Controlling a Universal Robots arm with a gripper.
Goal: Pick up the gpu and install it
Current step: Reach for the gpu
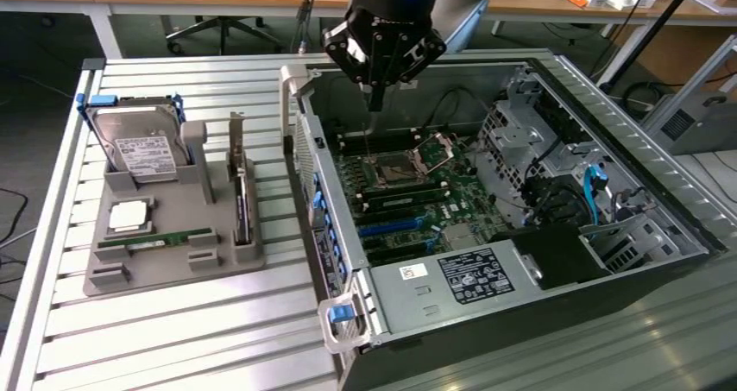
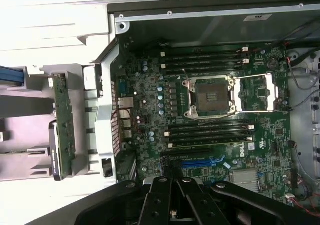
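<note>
One gap matters: my gripper [image 1: 374, 99], fingers closed on nothing, hangs over the case [image 1: 309, 175]; the gpu [image 1: 241, 192] stands edgewise in the holder [image 1: 173, 261] toward the exterior view's left, long axis along the case wall.

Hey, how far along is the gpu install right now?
Done: nothing yet. The gpu stands on edge in the gray holder outside the case.
In hand: nothing. The gripper is shut and empty, hanging over the motherboard.
Left: both the pickup and the install. The blue slot shows no card in it.
</note>
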